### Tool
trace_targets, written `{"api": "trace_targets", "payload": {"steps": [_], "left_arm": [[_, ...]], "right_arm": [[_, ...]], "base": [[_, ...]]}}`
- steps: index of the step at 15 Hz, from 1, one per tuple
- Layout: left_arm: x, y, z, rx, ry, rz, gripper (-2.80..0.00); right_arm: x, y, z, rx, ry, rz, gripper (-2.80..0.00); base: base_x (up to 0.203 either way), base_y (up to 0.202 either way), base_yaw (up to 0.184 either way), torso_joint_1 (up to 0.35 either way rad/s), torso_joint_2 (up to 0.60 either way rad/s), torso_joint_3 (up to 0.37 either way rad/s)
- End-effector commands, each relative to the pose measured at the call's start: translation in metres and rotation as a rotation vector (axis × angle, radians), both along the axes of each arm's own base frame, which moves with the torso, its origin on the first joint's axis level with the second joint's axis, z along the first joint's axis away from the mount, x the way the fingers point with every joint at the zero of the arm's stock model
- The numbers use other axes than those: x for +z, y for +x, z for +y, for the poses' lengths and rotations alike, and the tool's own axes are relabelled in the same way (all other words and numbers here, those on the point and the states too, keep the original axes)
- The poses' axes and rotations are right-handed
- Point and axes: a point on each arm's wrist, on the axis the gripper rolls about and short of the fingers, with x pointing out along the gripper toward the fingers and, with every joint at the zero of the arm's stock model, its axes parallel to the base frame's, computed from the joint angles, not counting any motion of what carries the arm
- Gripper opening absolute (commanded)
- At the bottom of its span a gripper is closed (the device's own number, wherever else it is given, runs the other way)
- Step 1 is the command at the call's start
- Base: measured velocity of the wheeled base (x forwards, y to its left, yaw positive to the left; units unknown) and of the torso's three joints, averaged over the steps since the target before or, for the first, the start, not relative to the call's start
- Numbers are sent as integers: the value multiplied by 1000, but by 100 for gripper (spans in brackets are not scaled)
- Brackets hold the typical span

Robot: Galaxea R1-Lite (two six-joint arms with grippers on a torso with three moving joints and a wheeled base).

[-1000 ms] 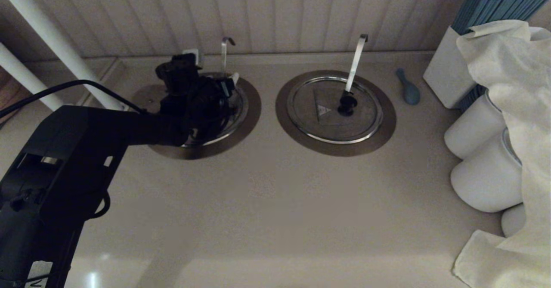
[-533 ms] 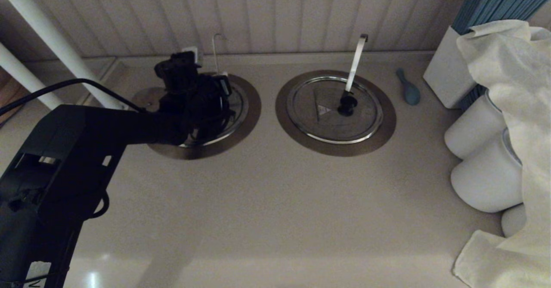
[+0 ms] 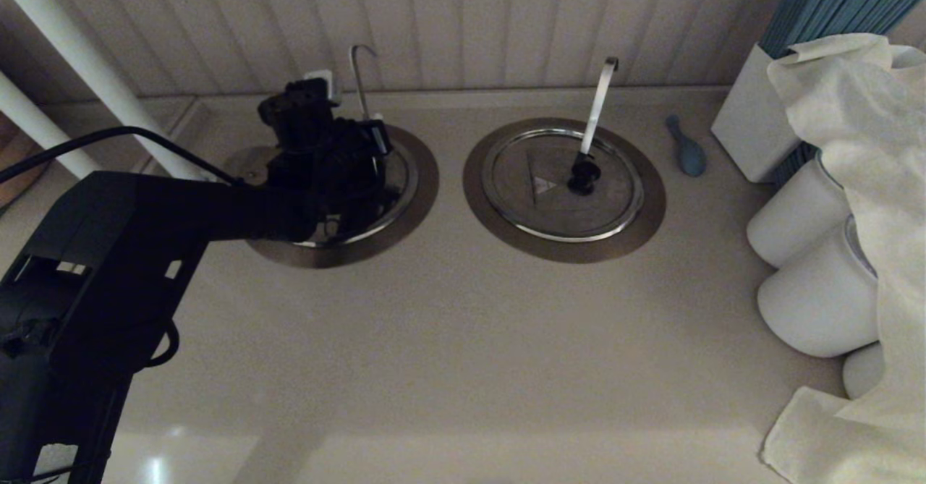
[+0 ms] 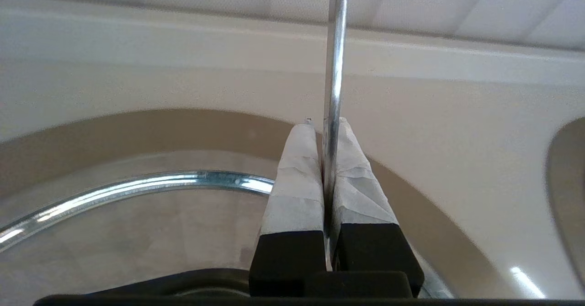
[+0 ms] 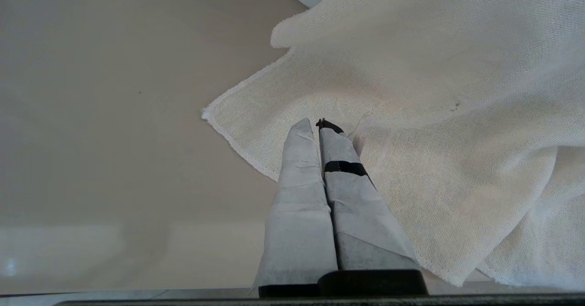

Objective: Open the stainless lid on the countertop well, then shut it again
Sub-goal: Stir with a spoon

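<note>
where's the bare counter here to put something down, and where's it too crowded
The widest bare patch is the countertop in front of both wells, between the left arm and the white cloth. A narrower strip runs between the two flanges. Crowded: the right side, with white canisters and a blue spoon, and the left well, where the left gripper grips the thin handle.

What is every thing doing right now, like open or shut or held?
Left pincer: shut on the thin handle.
Stainless lid: on its countertop well, mostly hidden by the arm.
Twin lid: closed, flat on its ring.
Right pincer: shut, empty, above the white cloth.
</note>
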Motion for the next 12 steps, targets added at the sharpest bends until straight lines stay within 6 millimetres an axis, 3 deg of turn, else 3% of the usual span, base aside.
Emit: {"api": "trace_targets", "payload": {"steps": [1,4,8,12], "left_arm": [[11,-8,2,-1,-5,-15,-280],[24,-22,9,-1,-5,-17,-280],[27,-25,11,-3,-4,-14,-280],[39,-27,32,39,-7,-31,-280]], "right_arm": [[0,0,0,2,0,-1,-280],[0,0,0,1,0,1,-280],[0,0,0,1,0,-1,-280],[0,0,0,1,0,-1,-280]], "base": [[0,0,0,0,0,0],[0,0,0,0,0,0],[0,0,0,0,0,0],[0,0,0,0,0,0]]}}
